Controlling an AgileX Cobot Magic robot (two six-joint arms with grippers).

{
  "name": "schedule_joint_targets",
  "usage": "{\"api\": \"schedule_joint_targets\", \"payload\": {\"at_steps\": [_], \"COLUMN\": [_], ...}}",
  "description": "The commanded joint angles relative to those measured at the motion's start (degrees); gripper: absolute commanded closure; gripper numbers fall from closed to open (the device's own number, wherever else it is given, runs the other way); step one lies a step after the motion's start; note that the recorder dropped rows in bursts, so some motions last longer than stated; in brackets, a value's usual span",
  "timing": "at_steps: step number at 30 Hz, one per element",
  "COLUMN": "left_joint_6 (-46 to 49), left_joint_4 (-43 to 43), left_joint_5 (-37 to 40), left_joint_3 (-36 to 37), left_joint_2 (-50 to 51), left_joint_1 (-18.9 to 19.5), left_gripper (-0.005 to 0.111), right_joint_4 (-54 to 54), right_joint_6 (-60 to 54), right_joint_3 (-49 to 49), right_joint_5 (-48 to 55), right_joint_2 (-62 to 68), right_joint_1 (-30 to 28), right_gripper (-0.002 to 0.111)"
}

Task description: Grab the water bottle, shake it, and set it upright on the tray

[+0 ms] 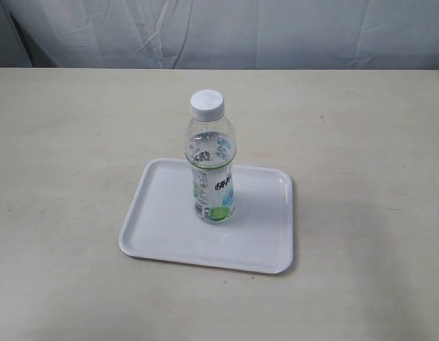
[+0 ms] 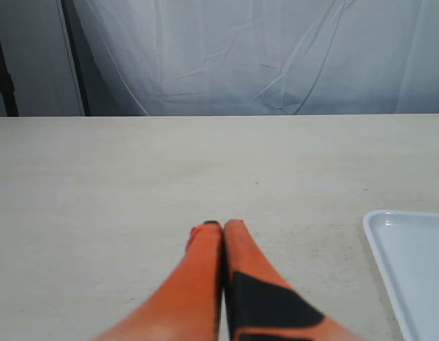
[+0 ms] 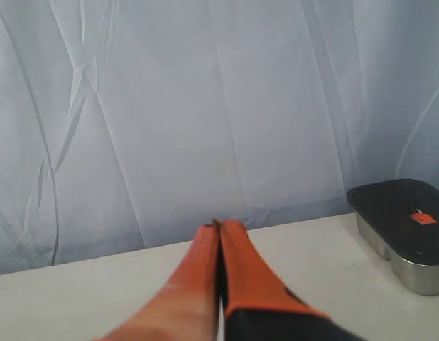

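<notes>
Although viewed from three cameras, found no frame holding both a gripper and the water bottle (image 1: 211,167). Logged the water bottle upright on the tray (image 1: 157,227), base planted slightly right of the tray's middle in the exterior view, white cap (image 1: 207,104) on, touched by nothing. Logged the tray flat on the pale table (image 1: 63,142). Saw neither arm nor gripper in the exterior view, so well apart from the bottle. In the left wrist view, noted the left gripper (image 2: 223,225) with orange fingers (image 2: 202,270) pressed together, nothing pinched, tips well above the table, not touching it. Caught a corner of the tray off to one side of those tips, apart from them. In the right wrist view, noted the right gripper (image 3: 219,225) likewise pressed together and empty, aimed roughly level toward the white curtain (image 3: 170,106), tips seen near the table's far edge. Spotted a metal container (image 3: 400,234) with dark lid on the table to one side of that gripper, apart from it.
</notes>
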Motion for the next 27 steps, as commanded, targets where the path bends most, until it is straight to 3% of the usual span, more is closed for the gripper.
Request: {"api": "schedule_joint_targets", "payload": {"at_steps": [1, 14, 27], "left_joint_6": [-0.03, -0.03, -0.03], "left_joint_4": [0.0, 0.0, 0.0], "left_joint_5": [-0.06, -0.06, -0.06], "left_joint_3": [0.14, 0.14, 0.14], "left_joint_2": [-0.24, -0.24, -0.24], "left_joint_1": [0.03, 0.03, 0.03], "left_gripper": [0.106, 0.106, 0.106], "right_joint_4": [-1.15, -0.9, 1.68], "right_joint_6": [-0.18, -0.7, -6.2], "right_joint_3": [3.77, 17.26, 22.06], "right_joint_5": [-0.17, 2.07, 4.48], "right_joint_2": [-2.54, -11.27, -12.68], "right_joint_1": [-0.31, -0.31, -0.31], "right_gripper": [0.109, 0.109, 0.109]}}
